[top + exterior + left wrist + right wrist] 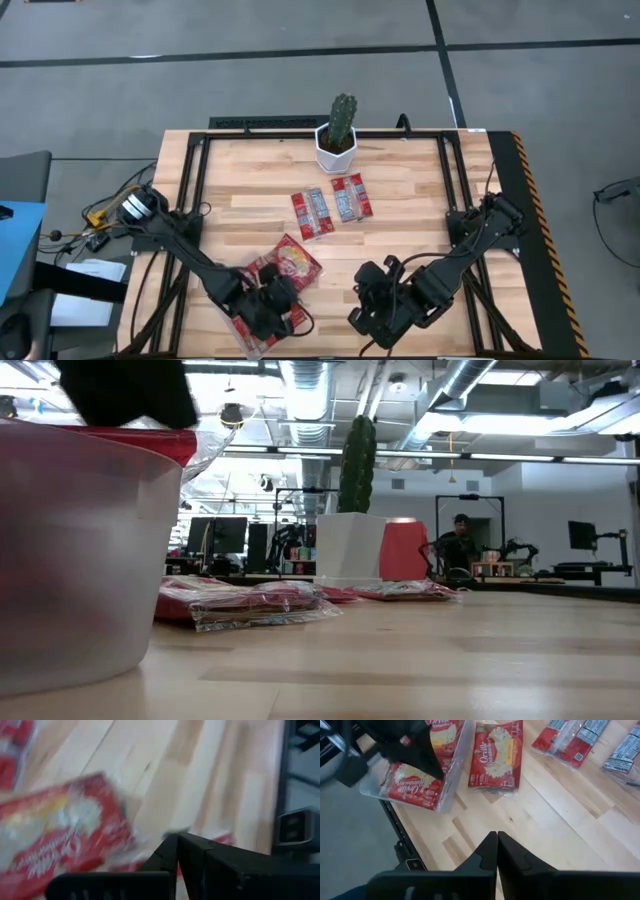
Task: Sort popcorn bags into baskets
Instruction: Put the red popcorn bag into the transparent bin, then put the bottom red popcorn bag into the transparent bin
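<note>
My left gripper (263, 304) hangs over the clear tray (240, 336) at the table's near left and is shut on a large red popcorn bag (60, 840). In the right wrist view the tray (454, 777) holds another large bag (412, 787) lying flat. A further large bag (495, 755) lies on the table beside the tray's wall. Two small groups of slim bags (312, 212) (350, 197) lie flat at mid-table. My right gripper (497, 837) is shut and hovers above bare wood near the near edge, right of the tray. My left gripper pinches the large bag by its clear sealed edge (152, 837), near a corner; the exact spot is blurred. The bag spreads away from the fingertips. In the low view its red body (130, 445) sits level with the tray's rim, its clear edge (215, 450) sticking out past it.
A white hexagonal pot with a cactus (337, 140) stands at the middle of the far edge. Black frame rails (190, 200) run along the table's left and right sides. Bare wood (410, 220) lies between the slim bags and the right arm.
</note>
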You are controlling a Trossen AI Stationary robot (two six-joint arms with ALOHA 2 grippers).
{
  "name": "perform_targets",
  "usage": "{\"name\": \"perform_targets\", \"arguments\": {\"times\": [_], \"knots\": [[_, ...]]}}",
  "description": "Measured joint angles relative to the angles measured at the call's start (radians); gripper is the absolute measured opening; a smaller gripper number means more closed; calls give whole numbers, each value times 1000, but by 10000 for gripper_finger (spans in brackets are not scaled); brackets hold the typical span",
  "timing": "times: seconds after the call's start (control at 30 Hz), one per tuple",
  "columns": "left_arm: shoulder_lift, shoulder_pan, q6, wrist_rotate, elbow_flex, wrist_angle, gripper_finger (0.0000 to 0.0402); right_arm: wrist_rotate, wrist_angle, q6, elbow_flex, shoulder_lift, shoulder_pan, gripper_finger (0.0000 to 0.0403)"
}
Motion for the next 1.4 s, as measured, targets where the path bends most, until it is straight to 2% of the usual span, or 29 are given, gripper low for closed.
{"name": "perform_targets", "arguments": {"times": [0.33,0.57,0.73,0.87,1.0,1.17,1.3,1.4], "knots": [[56,-43,-199,137,0,-50,0,0,7,-32,0,0,0,15],[40,-91,-316,136,70,-221,0,-1,63,-34,-7,26,-27,46],[4,-94,-314,127,167,-362,0,-117,222,30,-52,104,-101,71],[-76,-86,-267,64,244,-523,4,-160,324,116,-56,197,-145,119],[-203,-57,-268,9,269,-665,43,-150,411,190,-55,230,-156,182],[-345,-7,-318,-64,269,-806,133,-78,366,402,-55,255,-162,247],[-421,69,-311,-68,218,-862,201,-83,384,560,-64,289,-171,257],[-487,145,-202,37,105,-739,224,-90,409,674,-85,311,-168,255]]}}
